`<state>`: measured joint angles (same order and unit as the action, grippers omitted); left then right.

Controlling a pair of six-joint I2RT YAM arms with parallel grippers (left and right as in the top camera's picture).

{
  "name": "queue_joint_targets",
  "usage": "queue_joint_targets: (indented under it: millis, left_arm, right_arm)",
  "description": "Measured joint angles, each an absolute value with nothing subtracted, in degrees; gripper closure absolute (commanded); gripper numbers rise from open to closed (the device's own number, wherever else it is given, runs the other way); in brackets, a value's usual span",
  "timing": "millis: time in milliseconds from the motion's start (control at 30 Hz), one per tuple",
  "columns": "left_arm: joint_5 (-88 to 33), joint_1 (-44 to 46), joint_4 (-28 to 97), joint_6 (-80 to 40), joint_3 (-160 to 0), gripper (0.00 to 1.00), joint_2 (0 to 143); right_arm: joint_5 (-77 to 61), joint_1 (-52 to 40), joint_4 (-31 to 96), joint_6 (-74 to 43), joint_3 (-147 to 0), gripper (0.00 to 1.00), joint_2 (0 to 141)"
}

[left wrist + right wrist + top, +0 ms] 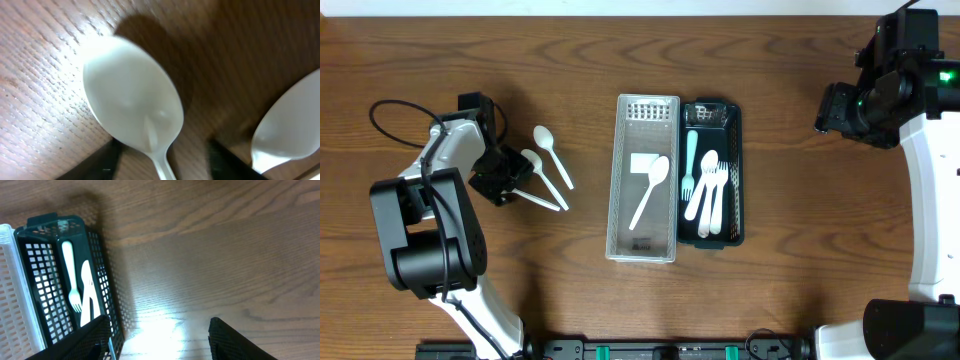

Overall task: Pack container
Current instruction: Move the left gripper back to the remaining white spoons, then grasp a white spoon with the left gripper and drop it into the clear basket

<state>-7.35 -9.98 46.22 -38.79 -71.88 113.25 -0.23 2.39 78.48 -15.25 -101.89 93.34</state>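
Note:
Several white plastic spoons lie on the table at the left; the nearest one [532, 160] fills the left wrist view [131, 102], and a second spoon [290, 125] lies beside it. My left gripper [500, 178] is open and low over the table, with the nearest spoon's neck between its fingers [162, 167], a gap on each side. A white basket [625, 140] holds one white spoon [652, 185]. A dark green basket [736, 150] beside it holds white forks and a teal fork [690, 160]. My right gripper [832, 108] is open and empty [160, 340], above bare table right of the dark basket [102, 270].
A black cable [395, 115] on the left arm loops above the table. The two baskets stand side by side in the middle of the table, touching.

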Motion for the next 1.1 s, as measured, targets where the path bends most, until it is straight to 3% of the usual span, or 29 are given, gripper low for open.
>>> queue_joint_targets:
  millis: [167, 267, 400, 667, 833, 1100]
  left_arm:
    - [-7.57, -9.98, 46.39, -38.46, -71.70, 0.70, 113.14]
    - [-7.70, -9.98, 46.46, -37.98, -71.70, 0.85, 113.14]
    - [-7.75, -9.98, 46.54, -36.56, -71.66, 0.94, 113.06]
    - [-7.55, -9.93, 47.92, -32.53, -70.22, 0.94, 110.85]
    - [-7.20, -7.46, 50.70, -29.78, -70.22, 0.94, 101.97]
    - [-5.87, 10.20, 50.65, -27.97, -71.77, 0.94, 81.84]
  right_arm:
    - [-0.23, 2.39, 78.56, -15.25, -101.89, 0.34, 93.34]
    - [-0.23, 2.39, 78.65, -15.25, -101.89, 0.35, 93.34]
    - [-0.23, 2.39, 78.67, -15.25, -101.89, 0.34, 93.34]
    - [-0.23, 2.39, 78.67, -15.25, -101.89, 0.35, 93.34]
    - [-0.23, 2.39, 78.65, -15.25, -101.89, 0.34, 93.36]
    - [-0.23, 2.39, 78.43, -15.25, -101.89, 0.34, 93.36]
